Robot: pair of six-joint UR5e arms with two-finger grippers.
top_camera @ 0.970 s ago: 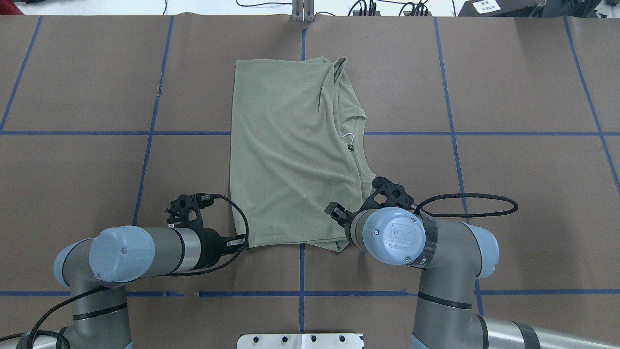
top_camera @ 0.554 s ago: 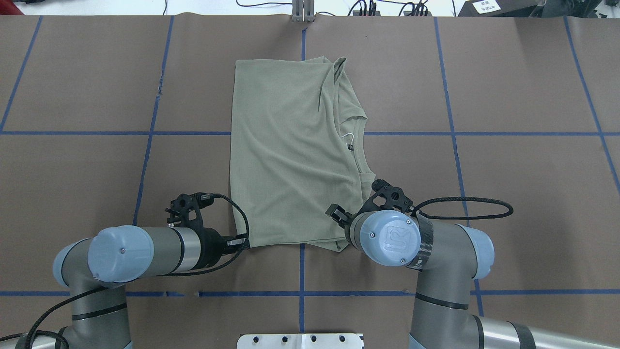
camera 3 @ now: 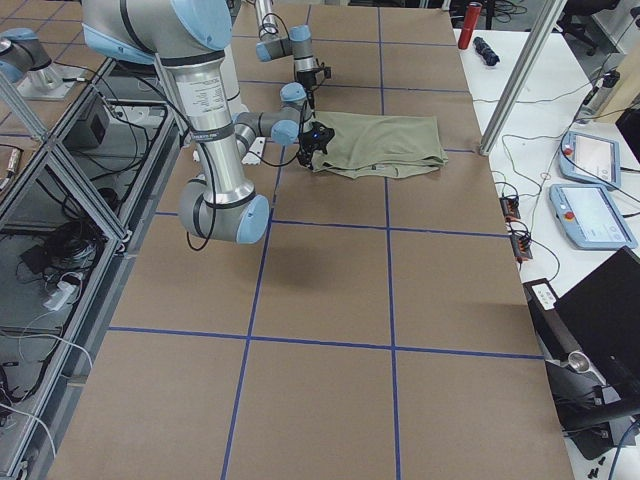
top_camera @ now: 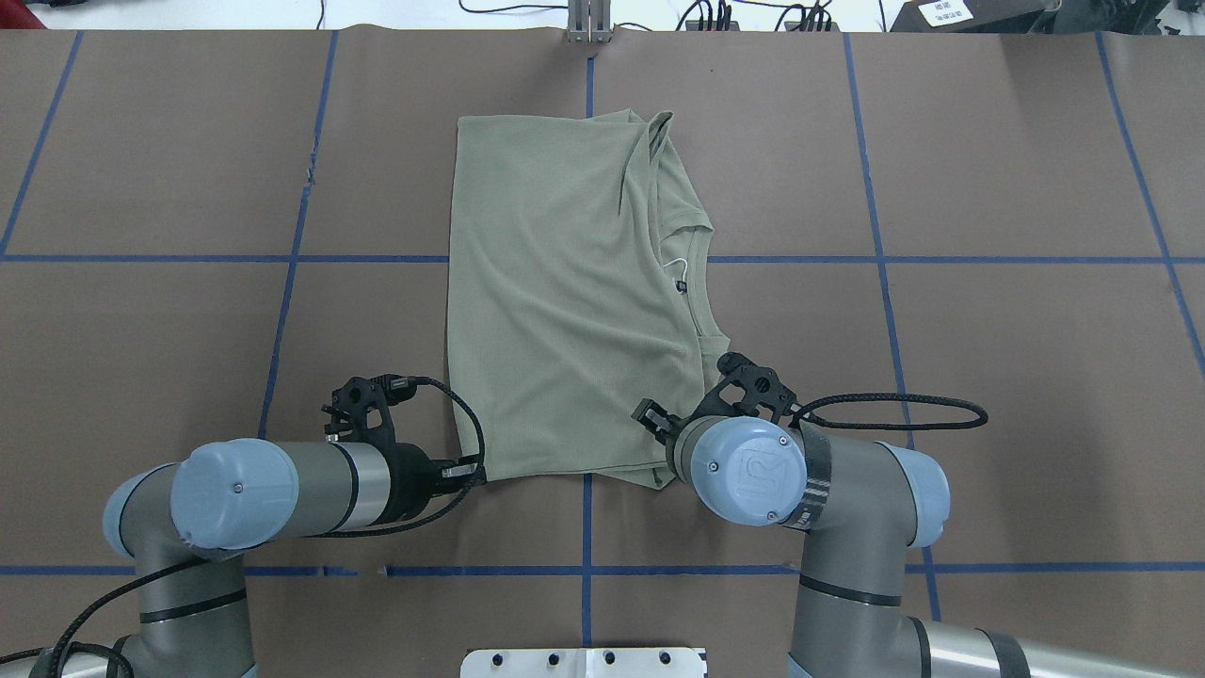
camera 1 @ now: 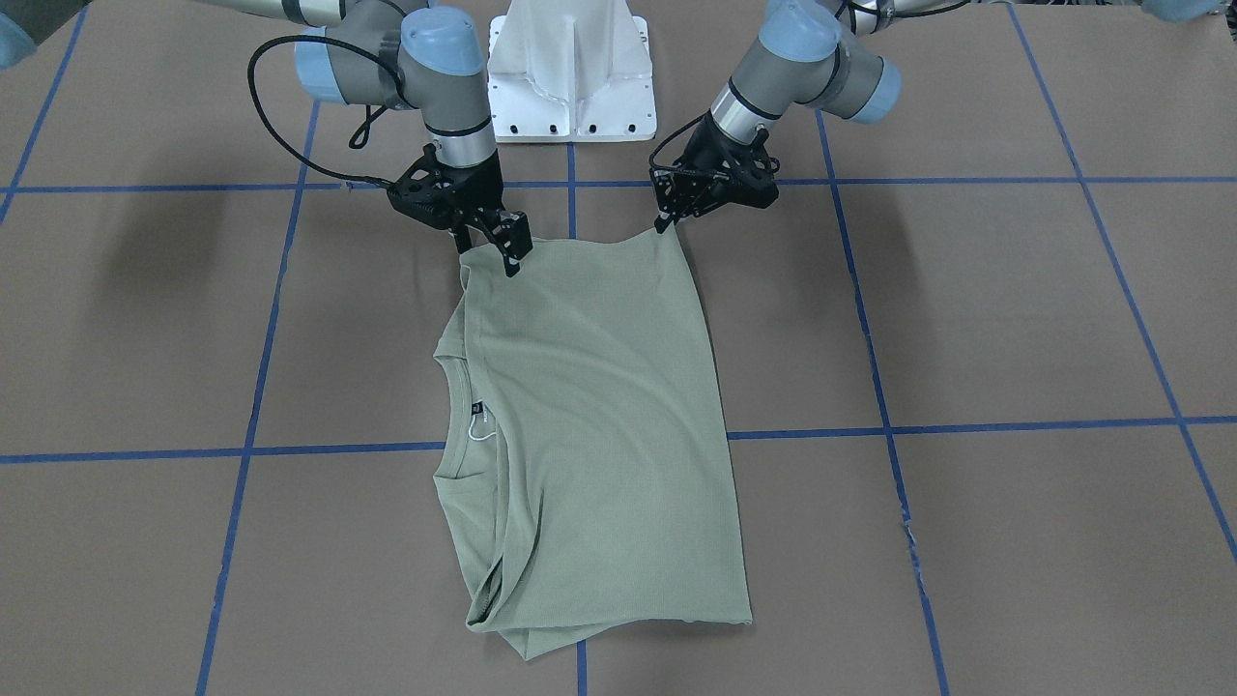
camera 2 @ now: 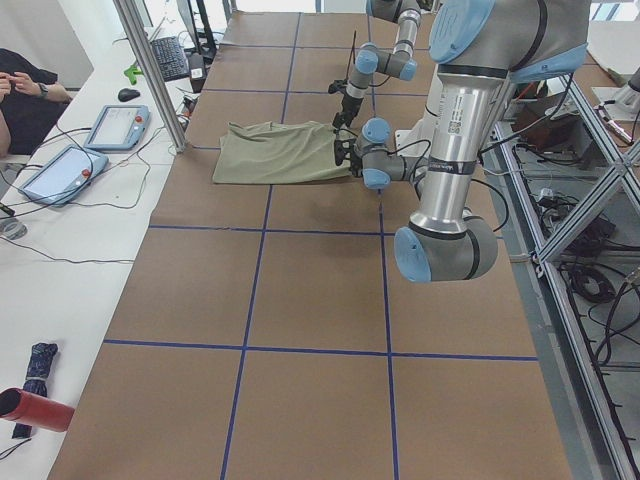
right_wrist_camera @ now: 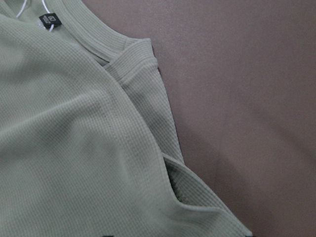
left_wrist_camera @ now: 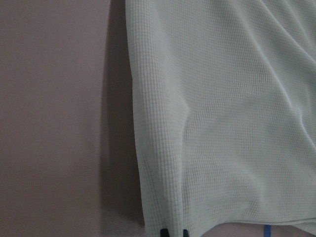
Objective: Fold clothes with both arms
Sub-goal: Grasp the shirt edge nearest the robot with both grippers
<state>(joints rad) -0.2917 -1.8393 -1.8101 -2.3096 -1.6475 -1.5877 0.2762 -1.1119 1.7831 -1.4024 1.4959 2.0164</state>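
Observation:
The sage-green shirt [top_camera: 565, 301] lies folded lengthwise at mid-table, neckline and dark tag [top_camera: 680, 284] on its right side; it also shows in the front view [camera 1: 599, 416]. My left gripper [top_camera: 471, 468] is at the shirt's near-left corner. In the left wrist view [left_wrist_camera: 174, 232] its fingertips sit close together on the fabric edge, shut on the shirt [left_wrist_camera: 222, 123]. My right gripper [camera 1: 495, 249] hovers over the near-right corner by the shoulder. In the right wrist view its tips stand wide apart at the bottom edge, open, over the layered shirt [right_wrist_camera: 59, 148].
The white pedestal [camera 1: 570, 68] stands at the robot's edge between the arms. A metal post [top_camera: 589, 24] stands at the far edge. Blue tape lines grid the brown table [top_camera: 988, 169]. Tablets [camera 2: 115, 125] and a seated person [camera 2: 20, 90] are beyond the far edge.
My right arm's wrist has shifted slightly left and toward the robot's edge, over the shirt's near-right corner. The left arm and the shirt have not moved.

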